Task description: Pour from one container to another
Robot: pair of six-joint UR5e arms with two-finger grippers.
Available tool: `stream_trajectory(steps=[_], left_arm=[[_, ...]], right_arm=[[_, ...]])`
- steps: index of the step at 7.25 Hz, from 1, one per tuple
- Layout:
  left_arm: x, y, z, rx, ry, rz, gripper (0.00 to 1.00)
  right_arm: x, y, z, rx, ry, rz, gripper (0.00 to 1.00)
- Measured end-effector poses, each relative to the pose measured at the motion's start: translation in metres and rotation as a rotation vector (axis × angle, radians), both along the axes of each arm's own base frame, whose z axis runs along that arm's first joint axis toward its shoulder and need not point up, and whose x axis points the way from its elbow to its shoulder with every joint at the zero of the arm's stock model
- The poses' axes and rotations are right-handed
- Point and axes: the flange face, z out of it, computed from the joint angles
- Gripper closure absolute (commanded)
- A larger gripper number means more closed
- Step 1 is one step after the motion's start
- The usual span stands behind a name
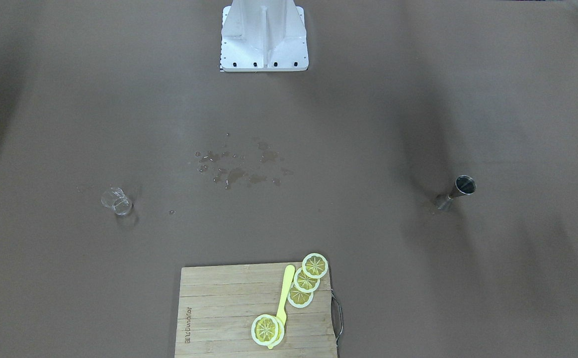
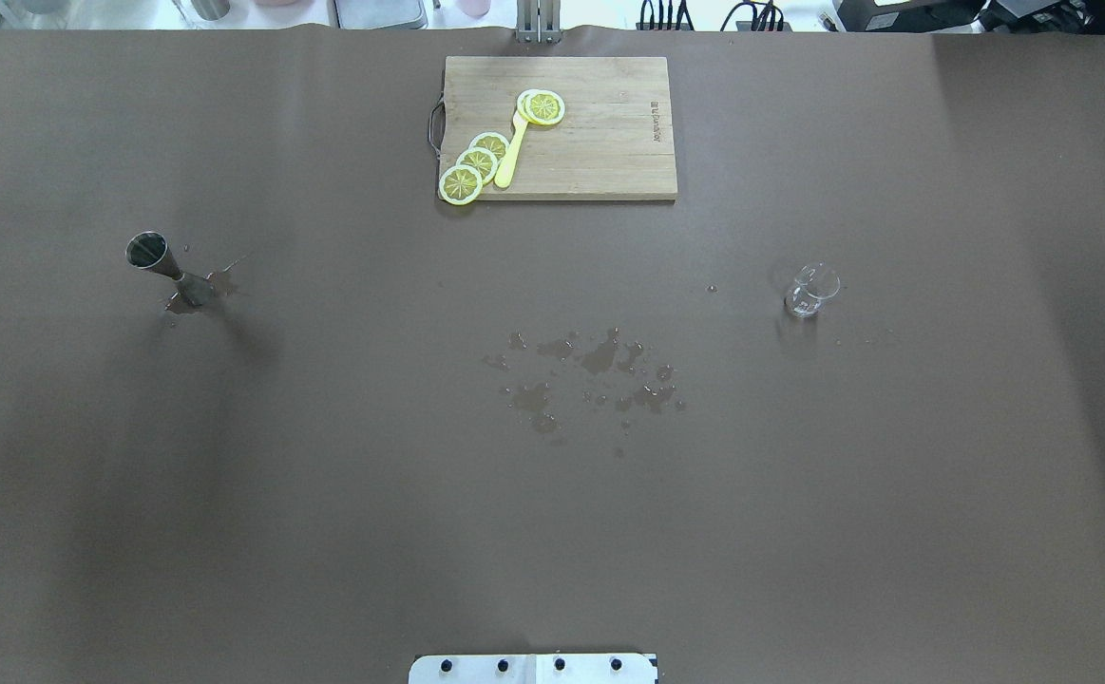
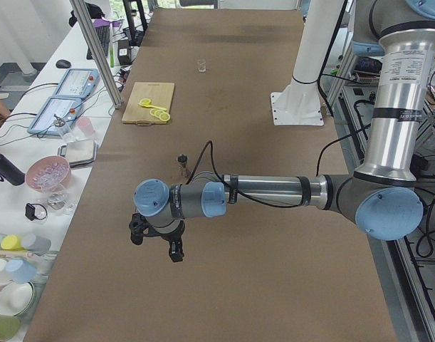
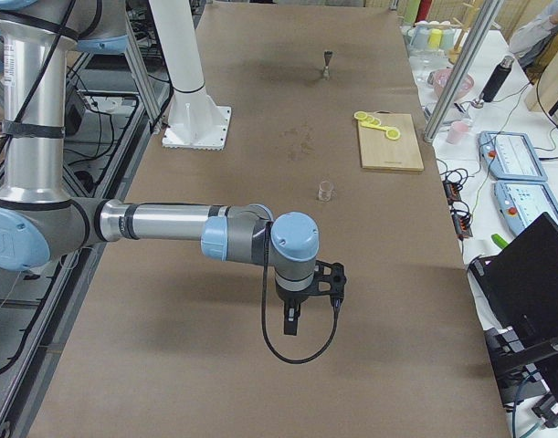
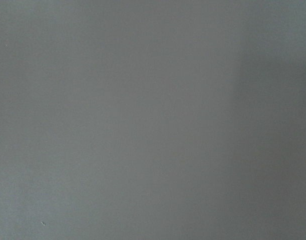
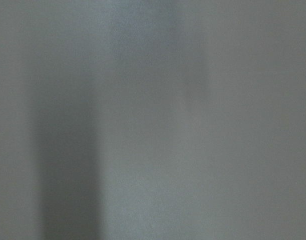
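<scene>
A steel jigger [image 2: 164, 269] stands upright on the brown table, on my left side, with a small wet patch at its foot. A small clear glass beaker [image 2: 810, 290] stands on my right side. Neither arm appears in the overhead or front views. The left gripper [image 3: 156, 242] shows only in the exterior left view, high over the near table end and well short of the jigger [image 3: 181, 162]. The right gripper [image 4: 301, 310] shows only in the exterior right view, short of the beaker [image 4: 326, 191]. The left one is open; I cannot tell whether the right one is open or shut. Both wrist views show only bare table.
Spilled droplets [image 2: 590, 370] are scattered across the table's middle. A wooden cutting board [image 2: 609, 142] at the far edge carries lemon slices [image 2: 476, 161] and a yellow knife [image 2: 511, 152]. The robot's white base [image 1: 264, 35] is at the near edge.
</scene>
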Motion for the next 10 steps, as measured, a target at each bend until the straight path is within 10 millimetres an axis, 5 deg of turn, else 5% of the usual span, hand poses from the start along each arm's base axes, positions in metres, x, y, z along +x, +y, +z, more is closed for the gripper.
stream_trajectory(steps=[10], left_arm=[[0.0003,-0.0012,-0.0004,0.015,0.001,-0.001,0.02]], right_arm=[[0.0,-0.0006,-0.0045,0.01,0.0,0.0,0.0]])
